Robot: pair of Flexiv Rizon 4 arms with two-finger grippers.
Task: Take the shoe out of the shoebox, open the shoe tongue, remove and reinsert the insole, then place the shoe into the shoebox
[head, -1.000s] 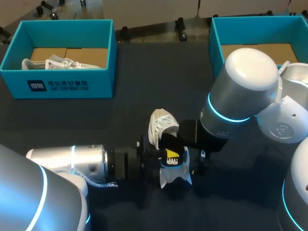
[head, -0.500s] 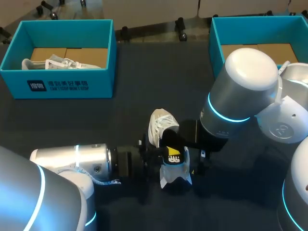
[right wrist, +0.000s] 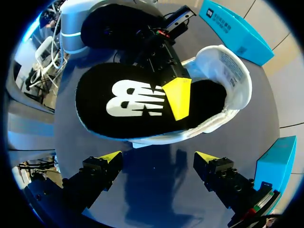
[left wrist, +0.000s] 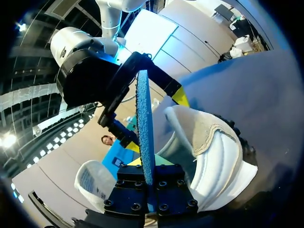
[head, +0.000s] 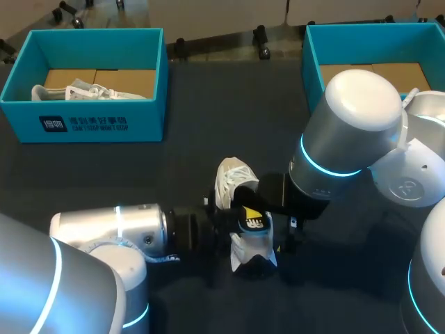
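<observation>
A white shoe (head: 233, 177) lies at the table's middle; in the right wrist view the shoe (right wrist: 227, 66) stands on its sole, opening up. My left gripper (head: 242, 214) comes in from the lower left and is shut on the insole (head: 256, 224), black with a white logo on top and blue underneath. The insole (left wrist: 144, 128) stands edge-on between the left gripper's (left wrist: 146, 166) fingers. One end of the insole (right wrist: 128, 102) sits inside the shoe's opening. My right gripper (right wrist: 156, 159) stands open just short of the insole, holding nothing.
A blue shoebox (head: 83, 122) at the far left holds another white shoe (head: 87, 90). A second blue shoebox (head: 311, 59) stands at the far right, partly behind my right arm (head: 354, 125). Dark bare table lies between the boxes and the shoe.
My left arm has pushed to the right, carrying the insole further towards the shoe. The right arm and the shoe have stayed where they were.
</observation>
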